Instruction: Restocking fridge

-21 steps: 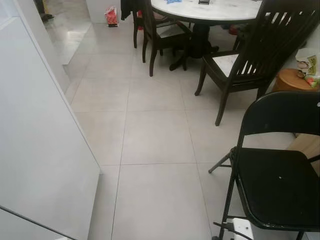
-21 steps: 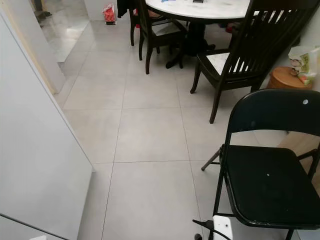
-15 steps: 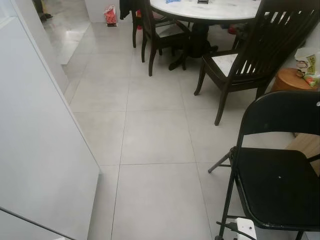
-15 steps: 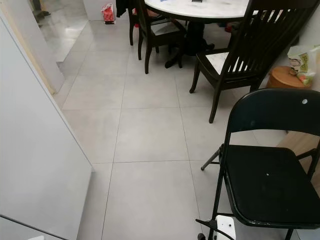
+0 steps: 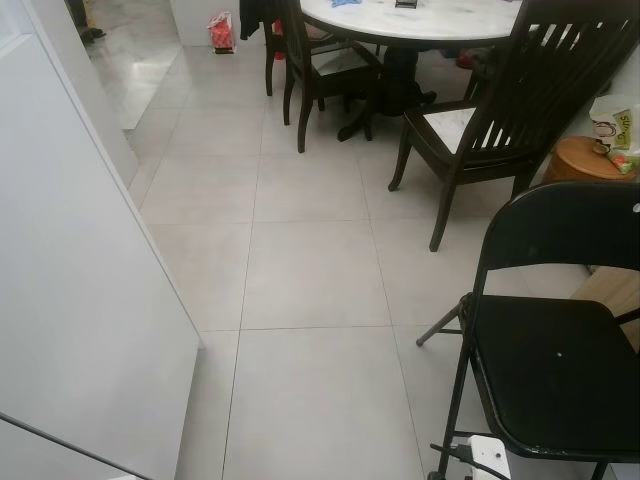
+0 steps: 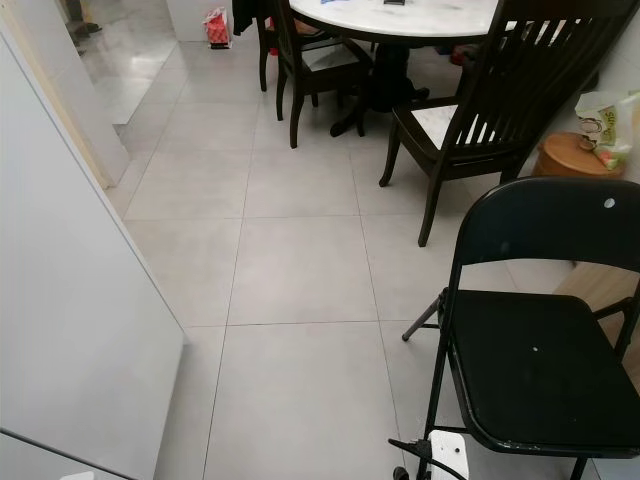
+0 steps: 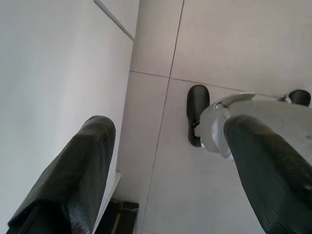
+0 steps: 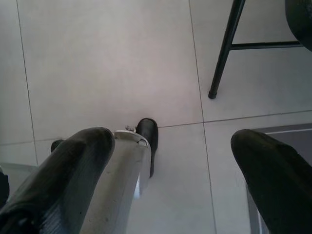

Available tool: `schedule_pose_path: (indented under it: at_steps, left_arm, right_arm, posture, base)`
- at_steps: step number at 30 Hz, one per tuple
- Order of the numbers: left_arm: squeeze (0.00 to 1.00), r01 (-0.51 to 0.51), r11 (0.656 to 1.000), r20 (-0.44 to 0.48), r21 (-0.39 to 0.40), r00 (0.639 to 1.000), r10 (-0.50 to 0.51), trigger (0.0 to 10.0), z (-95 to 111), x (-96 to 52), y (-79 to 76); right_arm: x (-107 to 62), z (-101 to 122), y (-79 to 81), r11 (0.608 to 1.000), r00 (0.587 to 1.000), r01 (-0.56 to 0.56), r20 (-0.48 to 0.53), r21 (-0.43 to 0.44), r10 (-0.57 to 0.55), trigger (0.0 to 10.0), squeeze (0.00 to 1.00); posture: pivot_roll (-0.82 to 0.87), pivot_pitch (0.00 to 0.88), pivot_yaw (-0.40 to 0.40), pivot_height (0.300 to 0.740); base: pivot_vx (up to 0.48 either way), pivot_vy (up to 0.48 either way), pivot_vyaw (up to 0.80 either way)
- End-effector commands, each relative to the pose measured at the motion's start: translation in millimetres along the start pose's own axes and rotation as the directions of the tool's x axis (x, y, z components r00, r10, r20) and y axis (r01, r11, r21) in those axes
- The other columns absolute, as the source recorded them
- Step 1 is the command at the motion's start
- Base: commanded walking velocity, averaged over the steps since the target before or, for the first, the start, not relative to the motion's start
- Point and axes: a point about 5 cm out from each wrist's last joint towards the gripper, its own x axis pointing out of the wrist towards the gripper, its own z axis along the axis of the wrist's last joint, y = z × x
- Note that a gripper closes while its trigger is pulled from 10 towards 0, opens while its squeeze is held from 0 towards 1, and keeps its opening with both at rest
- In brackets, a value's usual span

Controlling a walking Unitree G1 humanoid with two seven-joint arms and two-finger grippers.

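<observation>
**Standing beside the fridge, hands empty, nothing yet to stock**

A tall white panel (image 5: pixel 80 300), most likely the fridge's side or door, runs along the left edge of the tiled floor (image 5: pixel 310 270). No food or drink for restocking can be made out anywhere near it.

A round white dining table (image 5: pixel 420 18) with dark wooden chairs (image 5: pixel 500 110) stands at the floor's far edge. A black folding chair (image 5: pixel 550 340) sits at the near right corner, with a wooden stool (image 5: pixel 580 160) carrying a printed bag (image 5: pixel 618 125) beyond it.

Both arms hang down. The left gripper (image 7: pixel 165 161) is spread wide with nothing between its fingers, pointing at the floor just beside the white panel. The right gripper (image 8: pixel 170 165) is likewise wide and empty, above the tiles near the folding chair's leg.

By my reading this is a walking or searching step. Next the robot needs to turn toward the fridge front or find the goods.
</observation>
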Motion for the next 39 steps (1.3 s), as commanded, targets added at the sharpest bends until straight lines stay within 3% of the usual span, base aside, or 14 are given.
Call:
schedule_pose_path:
  at_steps: [1, 14, 39]
  left_arm:
    - [0.0, -0.01, 1.0, -0.032, 0.009, 0.999, 0.01, 10.0, -8.2, -2.2, 5.2]
    - [0.0, -0.014, 0.999, -0.035, 0.032, 0.999, 0.015, 10.0, -8.1, -2.3, 5.9]
    - [0.0, -0.021, 0.999, -0.032, 0.039, 0.999, 0.022, 10.0, -7.5, -2.3, 6.4]
  right_arm:
    - [-0.1, 1.0, -0.7, 1.0, 1.0, 0.004, 0.005, -0.009, -0.004, 10.0, 0.0]
    - [-0.1, 0.5, -0.6, 0.998, 1.0, -0.008, -0.015, -0.058, 0.007, 10.0, 0.0]
    - [0.0, -0.1, -0.4, 0.997, 1.0, -0.012, -0.029, -0.074, 0.01, 10.0, 0.0]
  posture:
    - [-0.06, 0.062, -0.006, 0.74]
    - [-0.06, 0.066, -0.007, 0.74]
    - [-0.06, 0.067, -0.008, 0.74]
  base:
    - [0.0, 0.0, 0.71]
    - [0.0, 0.0, 0.8]
    - [0.0, 0.0, 0.8]
